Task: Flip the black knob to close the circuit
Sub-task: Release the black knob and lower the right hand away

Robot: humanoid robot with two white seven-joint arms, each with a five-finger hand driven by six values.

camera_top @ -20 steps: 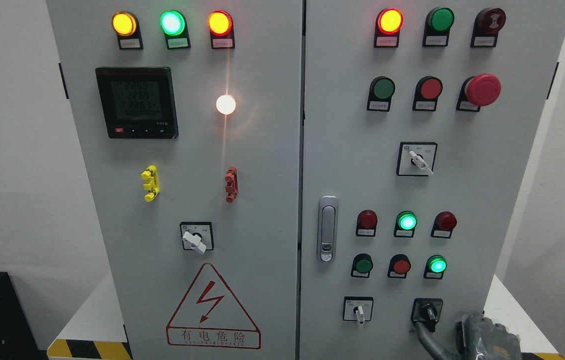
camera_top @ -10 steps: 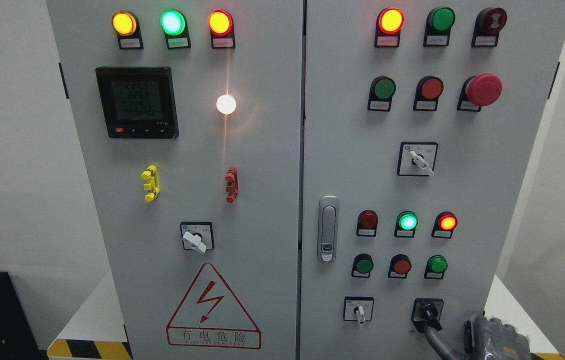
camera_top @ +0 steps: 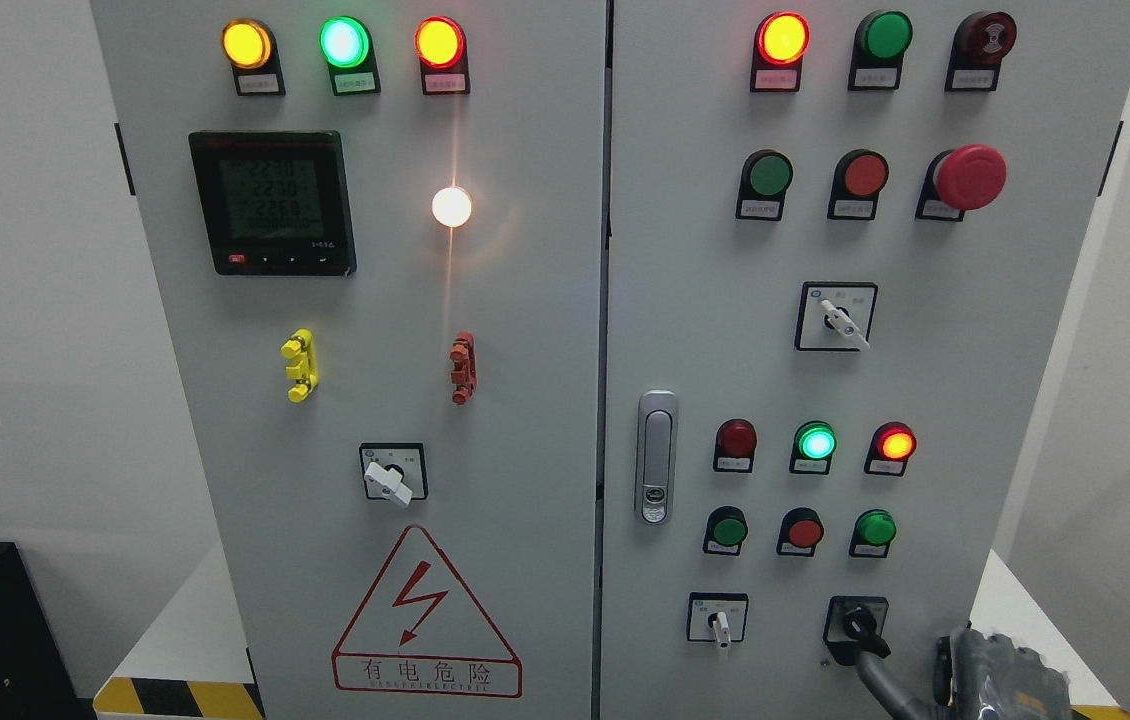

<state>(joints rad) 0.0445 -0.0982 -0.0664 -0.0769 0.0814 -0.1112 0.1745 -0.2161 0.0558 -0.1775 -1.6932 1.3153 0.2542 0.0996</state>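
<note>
Right hand (camera_top: 1000,675) at bottom right corner, one finger (camera_top: 875,662) reaching up to touch black knob (camera_top: 858,625) on lower right door; grip state unclear. Knob handle tilted. Step: turning knob. Next: judge whether turn complete, then withdraw finger.

right hand (camera_top: 1000,675) | lower right corner, mostly cropped | one dark finger (camera_top: 870,665) extended up-left

Head cam, close, facing cabinet (camera_top: 525,330) front

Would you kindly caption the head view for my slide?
Right hand reaches a finger to the black knob on the control cabinet.
</note>
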